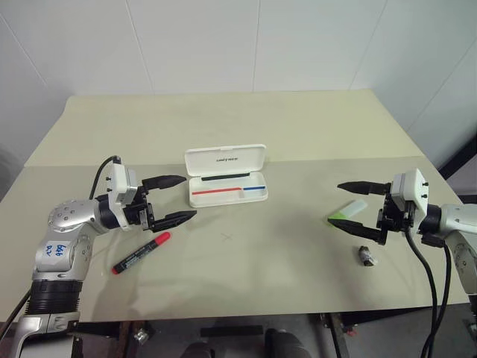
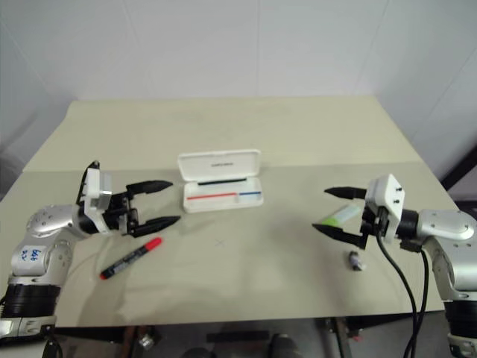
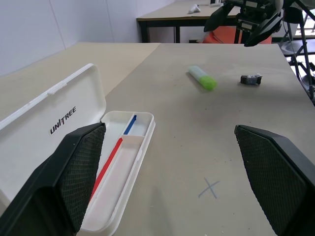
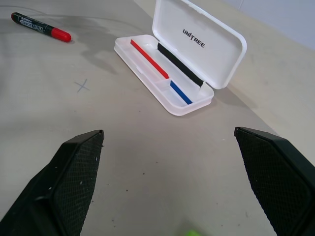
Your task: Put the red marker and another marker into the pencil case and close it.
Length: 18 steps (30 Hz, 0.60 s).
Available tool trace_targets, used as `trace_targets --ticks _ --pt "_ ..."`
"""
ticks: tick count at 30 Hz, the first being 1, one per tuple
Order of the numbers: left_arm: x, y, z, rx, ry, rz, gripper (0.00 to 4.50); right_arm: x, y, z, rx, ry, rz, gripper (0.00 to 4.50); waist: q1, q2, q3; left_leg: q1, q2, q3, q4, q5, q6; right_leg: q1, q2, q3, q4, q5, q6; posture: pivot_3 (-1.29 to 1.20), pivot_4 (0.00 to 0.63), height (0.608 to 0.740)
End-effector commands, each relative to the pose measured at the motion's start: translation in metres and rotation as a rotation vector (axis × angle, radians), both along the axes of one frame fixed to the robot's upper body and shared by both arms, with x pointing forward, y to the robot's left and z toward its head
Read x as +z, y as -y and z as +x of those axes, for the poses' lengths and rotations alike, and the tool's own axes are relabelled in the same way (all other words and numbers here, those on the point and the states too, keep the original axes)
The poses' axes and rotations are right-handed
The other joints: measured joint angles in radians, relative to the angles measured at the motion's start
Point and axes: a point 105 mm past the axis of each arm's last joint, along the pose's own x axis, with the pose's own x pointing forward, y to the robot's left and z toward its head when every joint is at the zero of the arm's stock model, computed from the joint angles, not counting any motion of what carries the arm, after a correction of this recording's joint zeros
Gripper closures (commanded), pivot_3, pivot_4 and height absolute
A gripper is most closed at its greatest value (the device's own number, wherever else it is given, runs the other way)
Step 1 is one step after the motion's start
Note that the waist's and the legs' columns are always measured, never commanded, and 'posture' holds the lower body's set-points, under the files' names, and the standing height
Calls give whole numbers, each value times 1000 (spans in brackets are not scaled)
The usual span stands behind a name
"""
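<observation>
Left gripper [image 1: 175, 198] of mine hangs above the table [image 1: 223, 119] on the left side, its two black fingers spread wide with nothing between them, pointing in toward the middle. Just below and beside it the red marker [image 1: 141, 253] lies flat on the tabletop, slanted, its red cap [image 1: 160, 239] toward the gripper and its dark barrel running back toward the table's near edge; I am not touching it.

Moving right, the pencil case [image 1: 226, 174] sits open near the centre of the table, farther back than both of my hands. Its white lid [image 1: 225, 157] with small dark lettering stands up behind the tray, and a red stripe and a blue stripe run along the inside. No marker lies in it. A small pencilled cross [image 1: 227, 237] marks the table in front of the case.

Farther right, the green highlighter [image 1: 348, 211] lies on the table, its bright green cap toward the centre and its pale body toward my right arm. My right gripper [image 1: 346, 204] hovers over it, fingers wide apart and holding nothing, one above the highlighter and one in front of it. A small dark grey lump [image 1: 367, 256] rests on the table just in front of that gripper.
</observation>
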Motion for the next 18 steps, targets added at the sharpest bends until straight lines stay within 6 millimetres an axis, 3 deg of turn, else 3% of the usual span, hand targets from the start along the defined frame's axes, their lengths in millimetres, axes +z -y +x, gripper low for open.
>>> trace_targets --ticks 1,10,16,18 --pt "6 -5 -1 9 46 27 35 15 2 2 5 53 -10 0 -1 0 0 0 0 0 0 0 0 0 0 0 0 0 0 0 150 740" --pt "-1 -5 0 26 45 43 35 16 -7 7 38 44 -4 0 1 0 0 0 0 0 0 0 0 0 0 0 0 0 0 0 150 740" --pt "-6 -4 5 12 40 38 35 14 -27 2 91 48 19 0 0 0 0 0 0 0 0 0 0 0 0 0 0 0 0 0 150 740" --pt "-7 -3 9 2 34 38 427 13 -36 -1 110 55 27 0 0 0 0 0 0 0 0 0 0 0 0 0 1 0 0 0 150 740"
